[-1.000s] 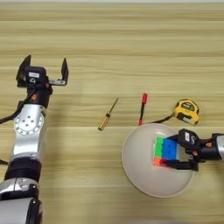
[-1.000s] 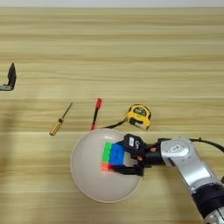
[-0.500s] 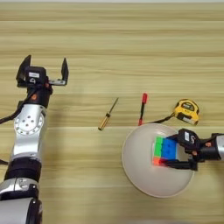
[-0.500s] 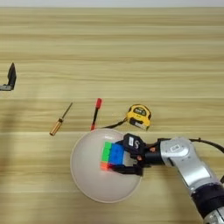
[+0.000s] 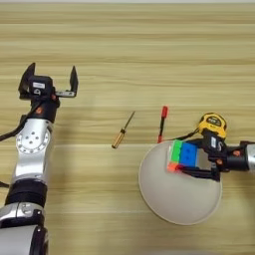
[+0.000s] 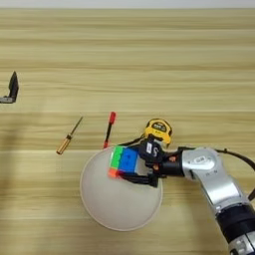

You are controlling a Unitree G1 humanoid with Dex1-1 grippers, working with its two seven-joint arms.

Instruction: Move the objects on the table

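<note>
Because right gripper (image 6: 137,169) reaches in from right side, fingers clenched on cube (image 6: 123,161), cube hangs over upper part of plate (image 6: 107,209), just lifted off it. Tape measure (image 6: 158,130) lies on table (image 6: 149,60) just behind gripper, untouched. Left gripper (image 5: 49,79) idle far left, fingers spread, empty. Screwdriver (image 5: 122,131), pen (image 5: 162,123) lie apart, between arms.

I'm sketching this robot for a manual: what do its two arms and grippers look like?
Both arms are rounded silver-grey metal segments with darker joints and thin black cables along them. Each ends in a black gripper of two flat black fingers: the left gripper on a boxy black mount with a small pale label, the right gripper behind a small orange-red detail.
</note>
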